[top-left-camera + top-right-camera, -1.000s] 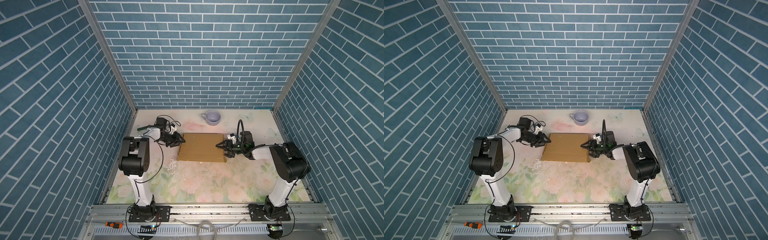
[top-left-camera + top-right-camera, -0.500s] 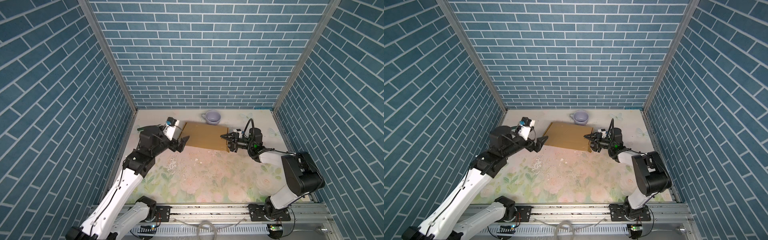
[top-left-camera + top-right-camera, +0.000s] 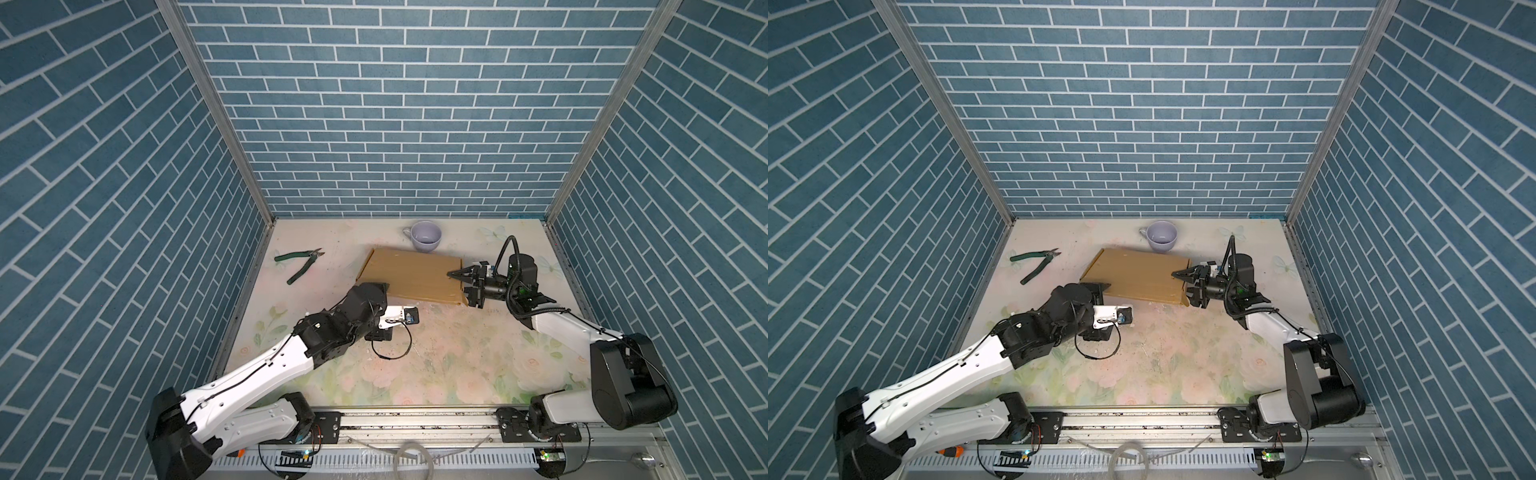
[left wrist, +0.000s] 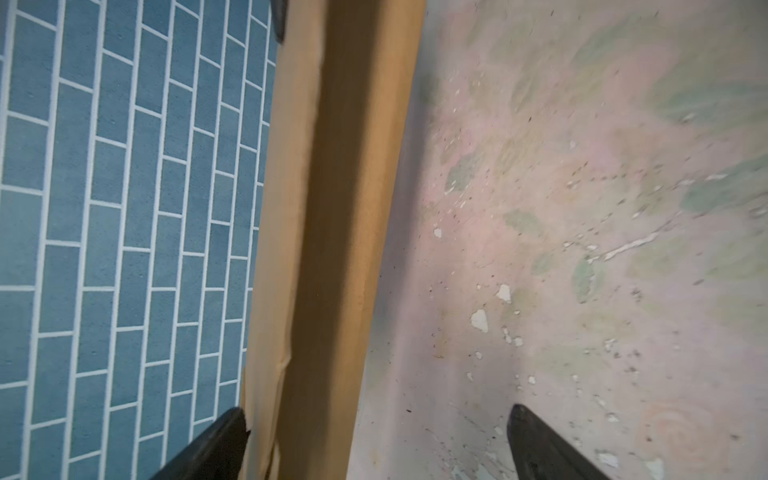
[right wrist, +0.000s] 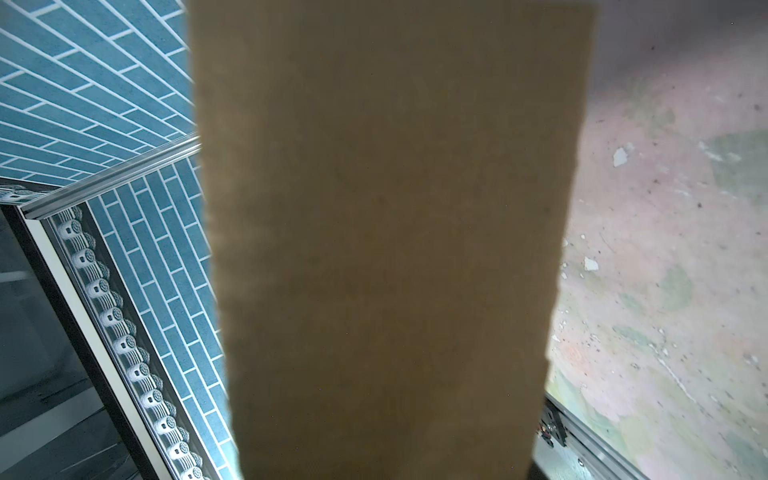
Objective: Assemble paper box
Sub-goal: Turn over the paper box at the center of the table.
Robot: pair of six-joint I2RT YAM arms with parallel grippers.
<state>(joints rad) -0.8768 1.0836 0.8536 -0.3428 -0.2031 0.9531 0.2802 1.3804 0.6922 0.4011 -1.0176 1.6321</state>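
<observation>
A: Left wrist view: left gripper has let go, its jaws spread around an edge of the paper box.
B: So only the right gripper pinches it, at the right edge; folding waits on a fresh grip.

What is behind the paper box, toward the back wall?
A lavender cup stands upright just behind the paper box, near its far edge. Whether the two touch cannot be told.

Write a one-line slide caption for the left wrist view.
Open left gripper straddling the paper box edge, floral table and blue brick wall behind.
</observation>
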